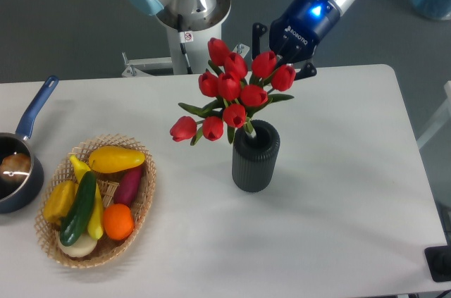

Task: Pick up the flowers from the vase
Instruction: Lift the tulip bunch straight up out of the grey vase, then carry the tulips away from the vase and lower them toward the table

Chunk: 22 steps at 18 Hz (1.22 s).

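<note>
The flowers, a bunch of red tulip buds with green leaves, hang above and to the left of the vase. Their stems still reach down to the vase's round mouth. The vase is dark grey, ribbed and upright on the white table. My gripper comes in from the upper right and is shut on the flowers at the bunch's right side; the buds hide its fingertips.
A woven basket with a banana, cucumber, orange and other produce sits at the front left. A blue-handled pot stands at the left edge. The arm's base rises behind the table.
</note>
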Each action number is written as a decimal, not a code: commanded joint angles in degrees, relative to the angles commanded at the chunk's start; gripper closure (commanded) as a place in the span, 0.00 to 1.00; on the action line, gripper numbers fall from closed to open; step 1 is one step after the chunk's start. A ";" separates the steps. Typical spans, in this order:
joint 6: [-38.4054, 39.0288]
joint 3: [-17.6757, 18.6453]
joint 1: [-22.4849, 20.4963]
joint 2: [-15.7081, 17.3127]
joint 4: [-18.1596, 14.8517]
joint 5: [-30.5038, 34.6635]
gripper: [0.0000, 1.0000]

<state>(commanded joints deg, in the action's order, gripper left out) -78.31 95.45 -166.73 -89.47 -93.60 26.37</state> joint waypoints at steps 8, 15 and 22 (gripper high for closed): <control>3.78 -3.16 -0.79 0.62 0.00 -2.11 1.00; 3.43 -5.80 -2.72 -0.61 5.79 -1.58 1.00; 3.34 -9.13 -6.24 -8.16 13.70 0.25 1.00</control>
<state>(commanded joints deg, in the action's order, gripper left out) -74.97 86.32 -172.97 -97.63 -79.90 26.62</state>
